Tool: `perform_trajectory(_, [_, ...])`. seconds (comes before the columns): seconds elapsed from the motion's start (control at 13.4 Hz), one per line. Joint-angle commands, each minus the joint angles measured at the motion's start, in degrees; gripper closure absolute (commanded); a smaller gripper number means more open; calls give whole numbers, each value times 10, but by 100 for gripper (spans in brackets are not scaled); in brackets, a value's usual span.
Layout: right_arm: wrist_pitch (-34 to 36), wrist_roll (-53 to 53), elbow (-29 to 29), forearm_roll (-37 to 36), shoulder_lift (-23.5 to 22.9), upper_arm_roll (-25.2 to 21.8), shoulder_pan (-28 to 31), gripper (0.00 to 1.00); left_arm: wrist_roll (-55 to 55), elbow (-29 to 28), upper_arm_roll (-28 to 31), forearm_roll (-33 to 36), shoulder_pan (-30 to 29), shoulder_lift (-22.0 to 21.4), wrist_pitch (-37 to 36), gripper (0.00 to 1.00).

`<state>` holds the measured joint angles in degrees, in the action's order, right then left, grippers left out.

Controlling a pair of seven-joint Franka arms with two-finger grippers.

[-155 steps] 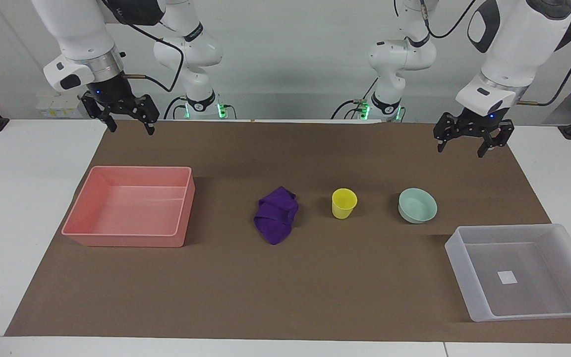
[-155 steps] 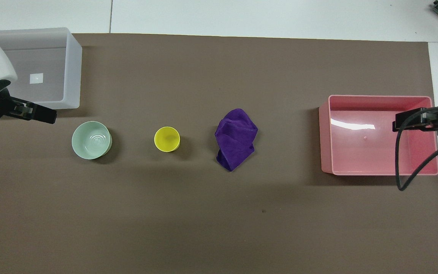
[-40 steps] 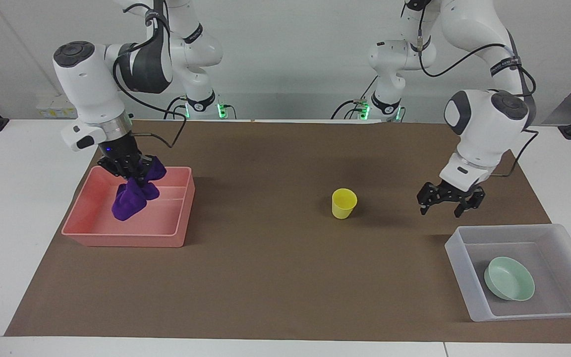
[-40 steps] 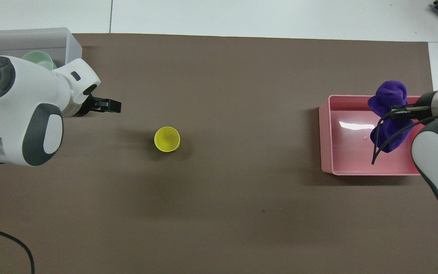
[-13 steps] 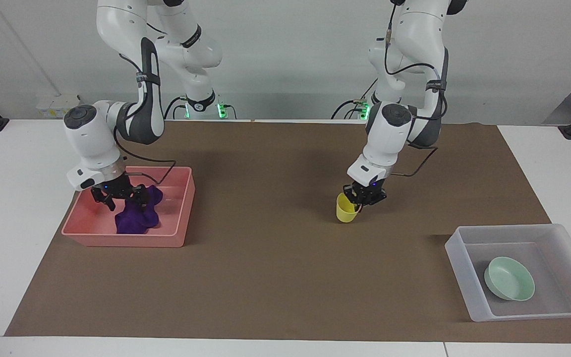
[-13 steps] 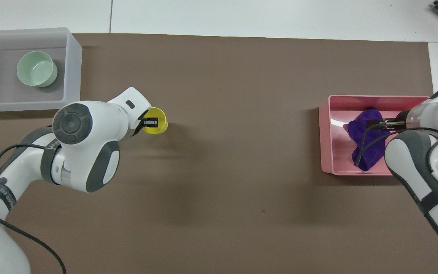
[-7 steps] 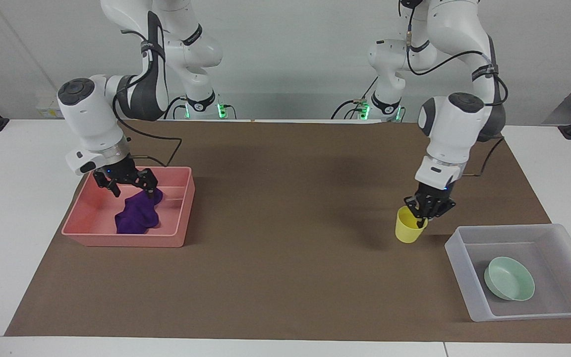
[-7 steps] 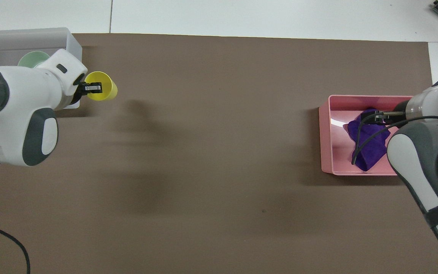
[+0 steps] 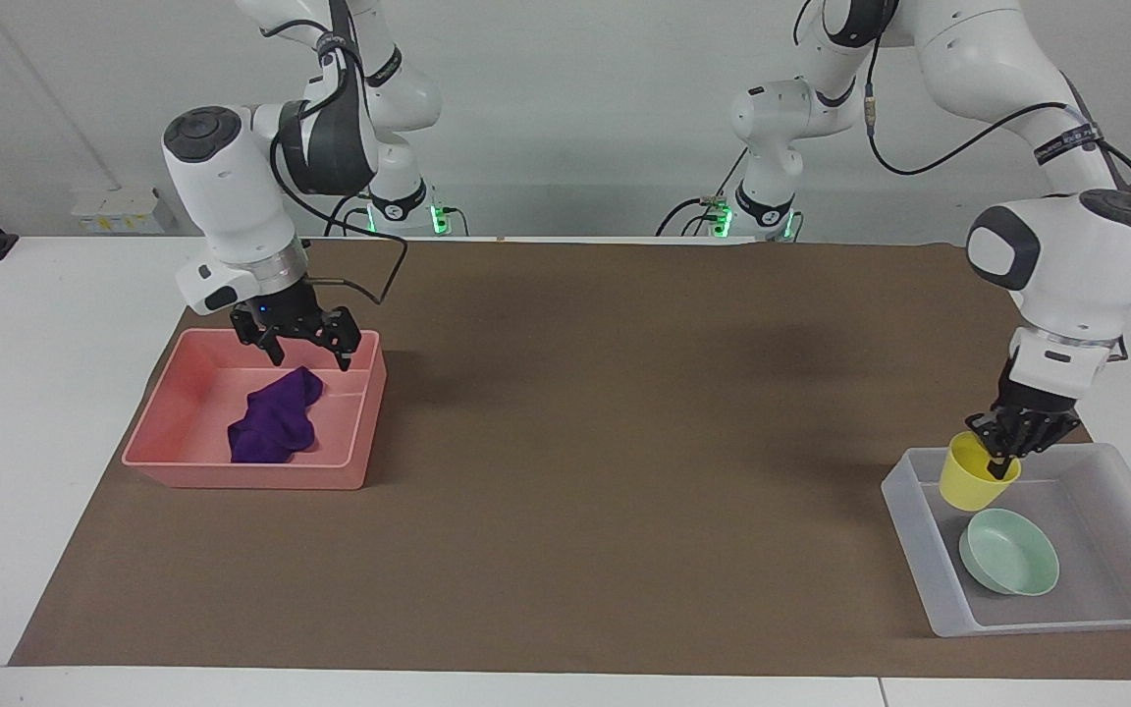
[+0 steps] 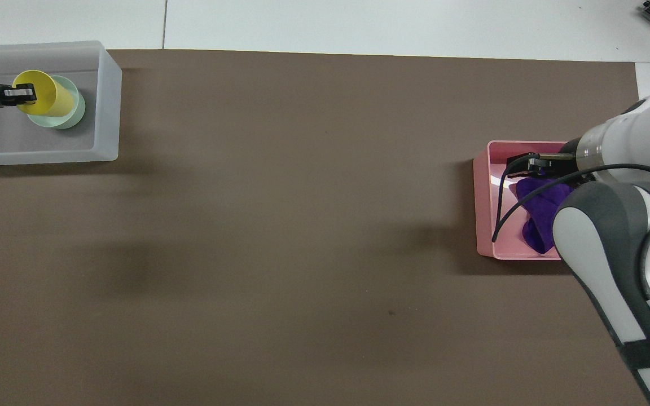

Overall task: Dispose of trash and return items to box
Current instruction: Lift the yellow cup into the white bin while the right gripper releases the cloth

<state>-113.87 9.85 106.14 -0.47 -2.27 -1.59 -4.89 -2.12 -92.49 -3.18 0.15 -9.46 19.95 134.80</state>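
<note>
**Cup held over the box; rag lying in the pink bin**

The left gripper (image 9: 1007, 454) is clamped on the rim of the yellow cup (image 9: 976, 473), one finger inside the mouth and one outside, and holds it in the air over the translucent box (image 9: 1130, 469) at the left arm's end of the table. The relation that governs the coming move is vertical: the box floor lies directly below the cup, so a short descent and release appear sufficient. The cup hangs slightly tilted, its mouth turned up and toward the gripper. The mint-green bowl (image 9: 1008, 558) already rests on the box floor; in the overhead view the cup (image 10: 45, 96) overlaps the bowl (image 10: 74, 115), so the cup may come down on or against it.

The right gripper (image 9: 307, 343), fingers spread and holding nothing, hovers over the pink bin (image 9: 173, 462) at the right arm's end of the table. The purple rag (image 9: 274, 429) lies crumpled inside that bin, below the gripper and clear of it.

Hidden or unclear: the right arm covers much of the rag and bin in the overhead view; the left arm is mostly cut off there; the cup's base clearance above the bowl cannot be judged.
</note>
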Motion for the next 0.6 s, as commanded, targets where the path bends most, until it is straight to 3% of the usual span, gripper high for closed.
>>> perform_trajectory(0.0, [47,25,-44,-5,0,1,-9,0,-17,91,-10,-23,-33,67,-42,100])
perform_trajectory(0.15, [86,25,-78,-3,0,1,-9,0,-39,134,-16,-30,-55,105,-73,100])
perform_trajectory(0.52, [177,18,-138,3,3,-2,-2,0,-43,160,-18,-53,-57,162,-64,100])
